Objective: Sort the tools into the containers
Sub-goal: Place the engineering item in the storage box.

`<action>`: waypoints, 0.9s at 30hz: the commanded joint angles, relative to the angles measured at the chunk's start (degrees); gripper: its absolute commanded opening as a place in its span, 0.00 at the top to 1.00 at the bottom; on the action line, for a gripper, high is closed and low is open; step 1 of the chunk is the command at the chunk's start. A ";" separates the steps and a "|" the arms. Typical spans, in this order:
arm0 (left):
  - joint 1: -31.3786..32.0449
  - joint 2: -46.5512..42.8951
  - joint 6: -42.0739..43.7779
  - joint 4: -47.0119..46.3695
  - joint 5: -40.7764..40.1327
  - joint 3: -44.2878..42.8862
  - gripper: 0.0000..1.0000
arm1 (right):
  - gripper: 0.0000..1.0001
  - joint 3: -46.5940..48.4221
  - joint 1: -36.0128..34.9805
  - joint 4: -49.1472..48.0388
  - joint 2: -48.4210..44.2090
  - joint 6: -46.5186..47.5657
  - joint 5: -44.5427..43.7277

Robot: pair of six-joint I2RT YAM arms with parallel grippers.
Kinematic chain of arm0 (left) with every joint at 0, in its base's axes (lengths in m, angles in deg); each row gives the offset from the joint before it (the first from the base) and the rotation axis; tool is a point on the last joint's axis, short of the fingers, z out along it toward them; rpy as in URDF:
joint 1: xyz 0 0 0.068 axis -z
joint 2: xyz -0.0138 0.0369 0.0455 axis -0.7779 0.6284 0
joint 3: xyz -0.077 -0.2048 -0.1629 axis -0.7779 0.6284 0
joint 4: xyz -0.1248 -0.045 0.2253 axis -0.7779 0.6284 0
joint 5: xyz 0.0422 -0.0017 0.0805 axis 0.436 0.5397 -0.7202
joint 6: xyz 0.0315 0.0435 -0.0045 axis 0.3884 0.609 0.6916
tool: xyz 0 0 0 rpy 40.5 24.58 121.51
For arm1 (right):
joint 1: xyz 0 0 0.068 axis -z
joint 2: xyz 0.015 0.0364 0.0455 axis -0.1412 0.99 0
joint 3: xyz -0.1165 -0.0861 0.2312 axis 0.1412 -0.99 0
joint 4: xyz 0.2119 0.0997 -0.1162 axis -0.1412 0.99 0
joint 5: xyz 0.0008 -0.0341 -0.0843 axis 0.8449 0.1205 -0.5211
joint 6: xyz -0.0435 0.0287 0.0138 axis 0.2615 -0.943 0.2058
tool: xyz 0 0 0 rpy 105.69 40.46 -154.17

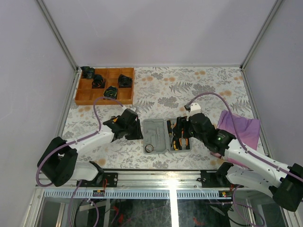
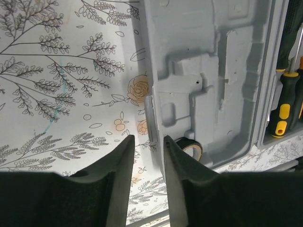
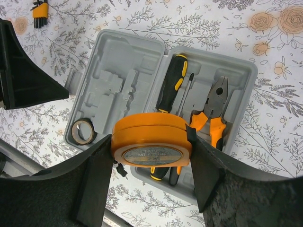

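Note:
The grey case [image 1: 154, 128] lies open at the table's near middle. Its right half holds orange-handled pliers [image 3: 215, 108], a thick black-and-yellow screwdriver [image 3: 171, 80] and a slim screwdriver [image 3: 187, 92]. My right gripper [image 3: 150, 142] hovers over that half, shut on the round orange tape measure [image 3: 151, 135]. A roll of black tape [image 3: 83, 132] rests in the lid's near corner. My left gripper [image 2: 147, 146] is low at the lid's left edge [image 2: 152, 118]. Its jaws stand narrowly apart astride that rim, with tablecloth showing between the left finger [image 2: 124, 158] and the rim.
An orange compartment tray [image 1: 124, 96] with black items stands at the back left. A purple cloth [image 1: 240, 127] lies on the right. A small orange holder of black hex keys [image 3: 40, 12] lies on the flowered cloth left of the case.

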 commanded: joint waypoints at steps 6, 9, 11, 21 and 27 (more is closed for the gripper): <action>-0.28 0.45 -3.67 -8.82 4.16 3.13 0.88 | 0.97 3.93 0.40 2.12 0.82 0.44 -0.88; -0.22 -0.03 -5.30 -10.02 5.02 4.31 0.99 | 0.95 3.50 0.40 1.54 0.38 0.15 -0.58; -0.24 -0.85 -6.63 -10.35 4.62 5.09 1.00 | 0.95 3.42 0.36 1.45 0.36 -0.62 -0.78; 6.75 -7.25 -18.88 -11.98 -1.06 8.31 1.00 | 0.96 4.22 0.36 2.84 3.02 -2.72 -3.29; 12.42 -10.23 -23.32 -11.57 -5.24 9.04 0.99 | 0.97 5.61 0.41 4.95 4.88 -3.39 -3.49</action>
